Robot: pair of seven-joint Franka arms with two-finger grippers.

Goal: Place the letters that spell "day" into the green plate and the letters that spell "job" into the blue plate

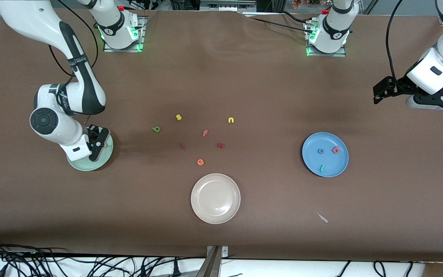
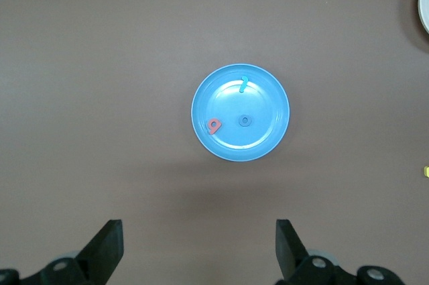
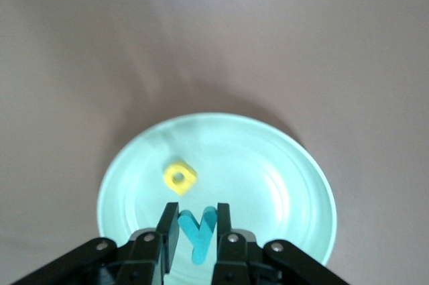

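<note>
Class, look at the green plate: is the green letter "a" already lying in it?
No: the green "a" lies on the table, outside the green plate.

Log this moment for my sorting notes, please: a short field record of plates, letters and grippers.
green plate: holds yellow letter
right gripper: over green plate, shut on teal "y"
blue plate: holds "j", "o", "b"
green "a": on table, not yet placed
left gripper: open, waiting high over the table near the blue plate
</note>
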